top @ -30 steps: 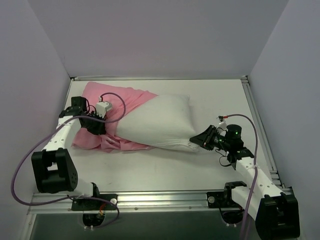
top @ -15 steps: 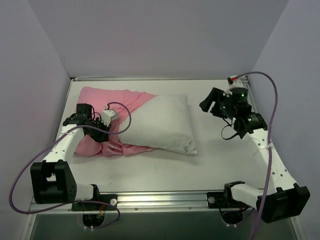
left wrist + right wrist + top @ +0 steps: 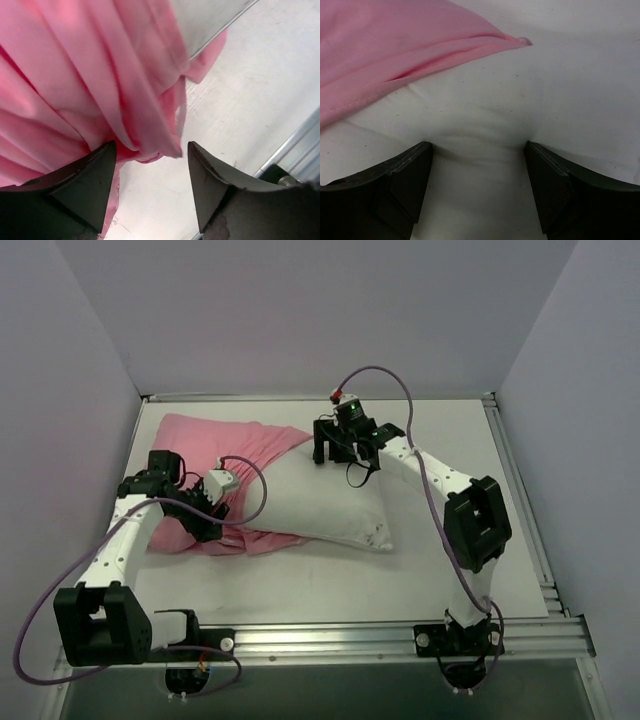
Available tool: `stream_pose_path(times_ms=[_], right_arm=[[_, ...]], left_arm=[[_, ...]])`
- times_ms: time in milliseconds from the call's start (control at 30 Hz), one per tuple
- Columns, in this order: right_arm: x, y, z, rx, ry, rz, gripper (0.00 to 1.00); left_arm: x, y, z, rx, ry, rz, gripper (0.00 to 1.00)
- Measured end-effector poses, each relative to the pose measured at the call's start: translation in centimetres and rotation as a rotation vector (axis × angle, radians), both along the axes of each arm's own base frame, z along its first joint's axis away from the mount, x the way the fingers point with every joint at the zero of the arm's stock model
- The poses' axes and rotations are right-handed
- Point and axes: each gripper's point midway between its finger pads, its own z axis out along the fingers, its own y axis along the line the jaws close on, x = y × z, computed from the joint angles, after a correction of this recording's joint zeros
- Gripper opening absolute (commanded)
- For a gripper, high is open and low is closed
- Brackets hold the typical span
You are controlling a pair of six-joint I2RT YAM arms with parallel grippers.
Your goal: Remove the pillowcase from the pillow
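Observation:
The off-white pillow (image 3: 320,500) lies mid-table, its left part still inside the pink pillowcase (image 3: 205,435). My right gripper (image 3: 345,454) is at the pillow's far edge. In the right wrist view it (image 3: 477,145) is open, both fingertips pressed into the pillow (image 3: 520,90), which bulges between them, with the pillowcase hem (image 3: 385,55) just beyond. My left gripper (image 3: 210,523) sits at the bunched pillowcase along the near left side. In the left wrist view it (image 3: 150,152) is open, with pink folds (image 3: 75,75) hanging loose over the gap and against the left finger (image 3: 95,175).
A white table (image 3: 480,470) is enclosed by pale walls on three sides. An aluminium rail (image 3: 330,637) runs along the near edge and shows in the left wrist view (image 3: 295,150). Purple cables loop off both arms.
The right arm swung from the table's right side to the pillow's far edge and opened. The left gripper opened and let go of the pillowcase. The pillow settled flat.

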Motion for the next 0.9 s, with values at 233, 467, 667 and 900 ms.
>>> stream_pose_path(times_ms=[233, 467, 667, 900], right_arm=[[-2.6, 1.6, -1.7, 0.015, -0.067, 0.08, 0.69], [-9.3, 4.4, -2.7, 0.079, -0.146, 0.205, 0.69], [-13.2, 4.2, -2.3, 0.18, -0.179, 0.219, 0.69], [-13.8, 3.8, -2.3, 0.222, -0.189, 0.196, 0.69]], left_arm=[[2.7, -4.3, 12.2, -0.187, -0.185, -0.097, 0.97], [5.3, -11.6, 18.2, -0.253, -0.378, -0.187, 0.98], [8.9, -16.1, 9.8, -0.032, -0.264, -0.208, 0.85], [10.4, -15.3, 4.9, 0.091, -0.17, -0.127, 0.47]])
